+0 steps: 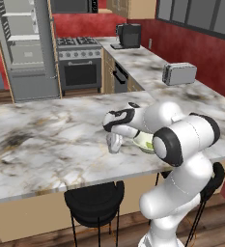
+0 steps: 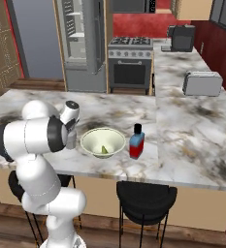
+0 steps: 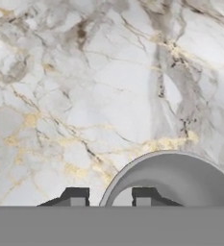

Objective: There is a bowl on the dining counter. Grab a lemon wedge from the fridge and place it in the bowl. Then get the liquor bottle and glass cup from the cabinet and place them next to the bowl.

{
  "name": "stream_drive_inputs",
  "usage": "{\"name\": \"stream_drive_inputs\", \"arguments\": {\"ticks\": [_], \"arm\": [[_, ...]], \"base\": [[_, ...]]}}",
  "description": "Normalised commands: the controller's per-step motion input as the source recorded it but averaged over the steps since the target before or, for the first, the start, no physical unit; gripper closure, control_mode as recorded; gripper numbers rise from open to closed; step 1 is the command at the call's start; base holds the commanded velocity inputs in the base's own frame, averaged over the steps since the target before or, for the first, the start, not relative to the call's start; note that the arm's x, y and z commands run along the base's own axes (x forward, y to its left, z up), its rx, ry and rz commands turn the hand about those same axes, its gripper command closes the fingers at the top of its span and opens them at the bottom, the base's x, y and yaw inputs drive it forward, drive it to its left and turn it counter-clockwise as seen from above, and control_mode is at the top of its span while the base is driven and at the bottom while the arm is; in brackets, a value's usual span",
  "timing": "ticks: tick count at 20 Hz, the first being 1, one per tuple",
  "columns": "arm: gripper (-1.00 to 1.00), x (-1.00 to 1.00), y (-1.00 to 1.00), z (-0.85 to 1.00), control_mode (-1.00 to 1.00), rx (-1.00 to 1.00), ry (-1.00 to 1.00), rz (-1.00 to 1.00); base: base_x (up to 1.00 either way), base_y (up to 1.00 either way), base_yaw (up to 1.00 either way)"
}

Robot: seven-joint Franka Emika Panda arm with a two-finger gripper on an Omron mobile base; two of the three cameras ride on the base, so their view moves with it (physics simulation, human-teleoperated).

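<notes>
Nearby, hand (image 3: pixel 109 197) astride glass cup (image 3: pixel 176 178) rim, fingers slightly apart, beside bowl (image 2: pixel 103 142) and liquor bottle (image 2: pixel 137 141).

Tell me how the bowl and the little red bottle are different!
The pale round shallow bowl is wide, low and open on top; the small red bottle with a blue label and black cap is narrow, taller and capped. The bowl holds a tiny yellow-green lemon wedge. Both stand side by side on the white marbled counter.

A silver toaster (image 1: pixel 179 73) sits on the side counter (image 1: pixel 138 60), with a black coffee machine (image 1: pixel 128 35) farther back beside the steel range (image 1: pixel 79 60). Two black stools (image 2: pixel 146 201) stand tucked under the near edge.
</notes>
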Motion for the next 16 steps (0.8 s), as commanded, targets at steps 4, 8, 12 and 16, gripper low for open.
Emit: {"name": "stream_drive_inputs", "arguments": {"ticks": [4,8,12,16], "arm": [[-1.00,-0.02,-0.06,0.00,-1.00,0.00,-0.02,0.00],[-1.00,-0.17,-0.03,0.14,-1.00,0.00,-0.13,0.00],[-1.00,-0.39,-0.07,0.50,-1.00,-0.01,-0.23,-0.03],[-1.00,-0.43,-0.01,0.71,-1.00,-0.01,-0.24,-0.02]], "base": [[0.00,0.00,0.00],[0.00,0.00,0.00],[0.00,0.00,0.00],[0.00,0.00,0.00]]}}
